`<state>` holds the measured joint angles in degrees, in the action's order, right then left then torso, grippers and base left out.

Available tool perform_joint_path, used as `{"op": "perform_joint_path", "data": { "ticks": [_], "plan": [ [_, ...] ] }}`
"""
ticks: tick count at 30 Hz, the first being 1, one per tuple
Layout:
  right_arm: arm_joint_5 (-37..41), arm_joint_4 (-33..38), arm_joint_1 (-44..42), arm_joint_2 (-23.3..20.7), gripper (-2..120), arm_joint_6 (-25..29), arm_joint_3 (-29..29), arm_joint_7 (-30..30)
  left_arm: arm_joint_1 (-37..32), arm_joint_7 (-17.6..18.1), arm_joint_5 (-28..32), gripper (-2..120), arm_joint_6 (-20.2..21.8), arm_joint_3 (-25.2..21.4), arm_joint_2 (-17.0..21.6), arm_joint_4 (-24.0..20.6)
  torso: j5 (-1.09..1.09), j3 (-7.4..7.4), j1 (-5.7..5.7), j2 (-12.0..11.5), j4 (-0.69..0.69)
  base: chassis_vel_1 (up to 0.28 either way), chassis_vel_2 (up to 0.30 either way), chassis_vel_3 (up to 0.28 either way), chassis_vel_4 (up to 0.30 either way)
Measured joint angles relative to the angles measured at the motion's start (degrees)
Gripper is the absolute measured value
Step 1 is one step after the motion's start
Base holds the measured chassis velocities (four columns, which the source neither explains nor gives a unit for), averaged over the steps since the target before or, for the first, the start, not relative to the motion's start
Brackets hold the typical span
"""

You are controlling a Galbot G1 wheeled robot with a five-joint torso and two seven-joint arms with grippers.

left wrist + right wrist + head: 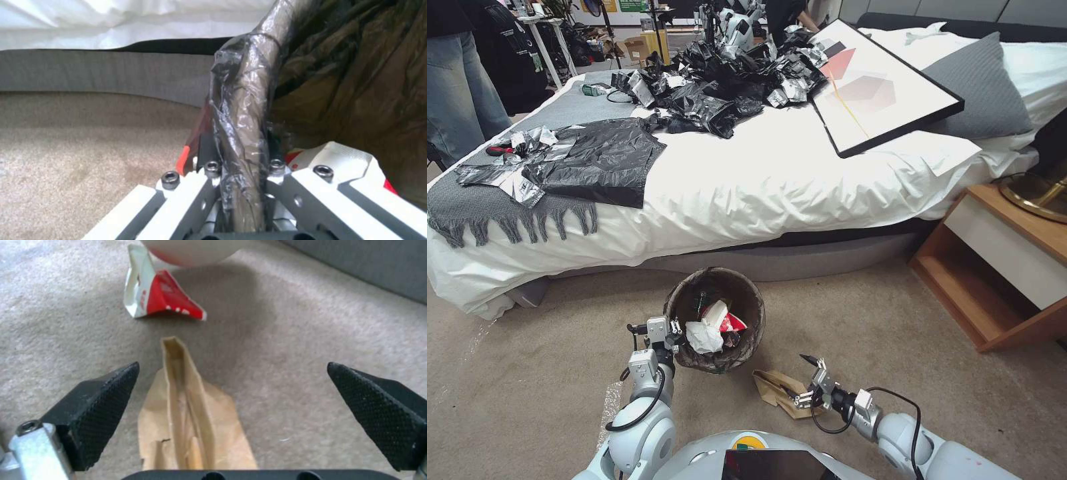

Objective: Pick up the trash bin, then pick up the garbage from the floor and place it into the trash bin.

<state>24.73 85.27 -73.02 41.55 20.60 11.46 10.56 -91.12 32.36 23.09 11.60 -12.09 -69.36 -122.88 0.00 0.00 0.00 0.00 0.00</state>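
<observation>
Your left claw (675, 328) is clamped on the rim of the small round trash bin with the dark brown liner (715, 319), which holds white and red litter. Your right claw (231, 400) hangs spread wide over the flattened brown paper bag (191, 413) on the carpet; a red-and-white packet (155, 296) lies just beyond its fingertips.

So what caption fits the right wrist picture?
Open right hand over the brown paper bag, red-and-white packet beyond.
</observation>
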Motion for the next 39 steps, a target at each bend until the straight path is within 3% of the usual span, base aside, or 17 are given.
{"op": "perform_joint_path", "data": {
  "ticks": [39],
  "plan": [
    [-1.87, -13.19, 3.90, 6.93, 100, -0.06, 2.49, 3.03, 0.41, 0.43, 0.08, 2, 0.04, 0.22, 0.19, 0.03, 0.00, 0.00, 0.00, 0.00, 0.00, 0.000, 0.000, 0.000, 0.000]
  ]
}}
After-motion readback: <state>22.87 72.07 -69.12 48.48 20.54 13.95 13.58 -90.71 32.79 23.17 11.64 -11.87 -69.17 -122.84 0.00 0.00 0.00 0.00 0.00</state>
